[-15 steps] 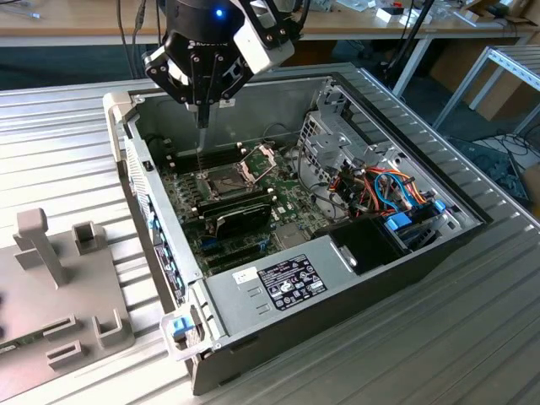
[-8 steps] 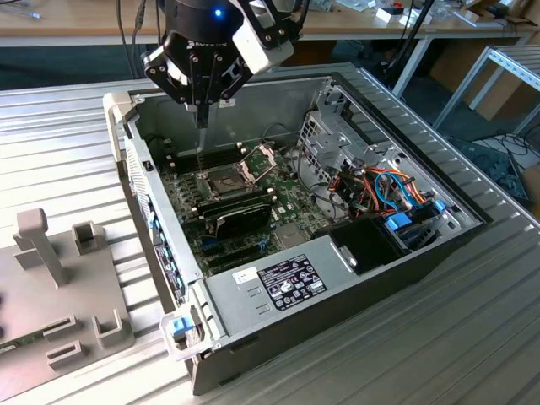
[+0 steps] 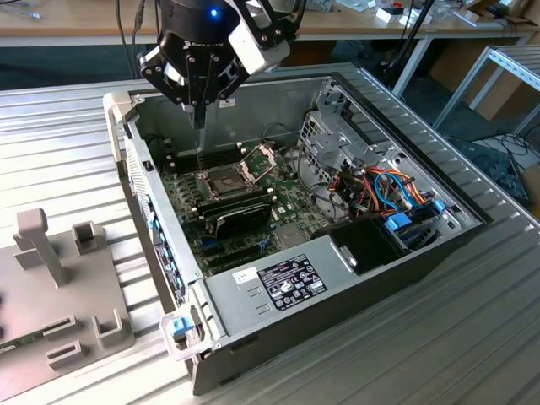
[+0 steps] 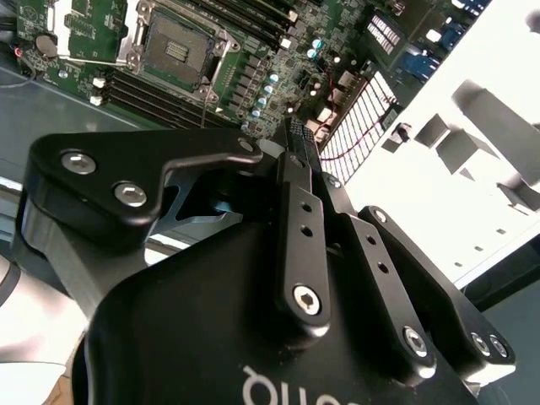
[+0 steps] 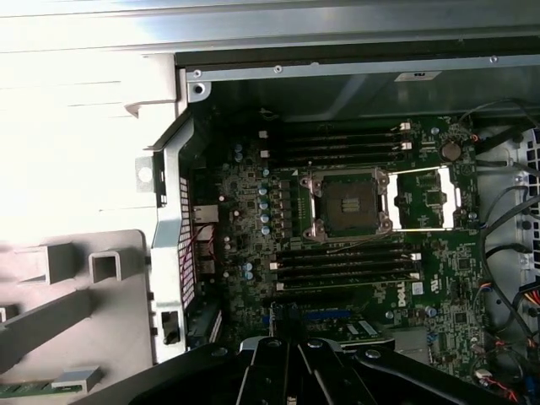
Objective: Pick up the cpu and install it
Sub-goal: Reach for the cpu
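Fingers point(image 3: 197, 110) pressed together, hanging over open case. No cpu is pinched between them. Socket point(image 5: 350, 202) looks bare, straight below tips, slightly toward exterior view's right. Frame point(image 5: 426, 198) hinged open.

Bright, even room light fell from above in the exterior view, so the ribbed counter point(image 3: 67, 135) shone pale while the inside of the computer case point(image 3: 253, 291) lay in shade. A small blue lamp point(image 3: 213, 12) glowed on the arm. In both wrist views much outside the case was washed out to near white, with heavy glare. The motherboard point(image 5: 354, 253) looked dim and green-tinged. In the second wrist view the black gripper point(image 4: 299, 139) caught soft highlights on its screw heads.
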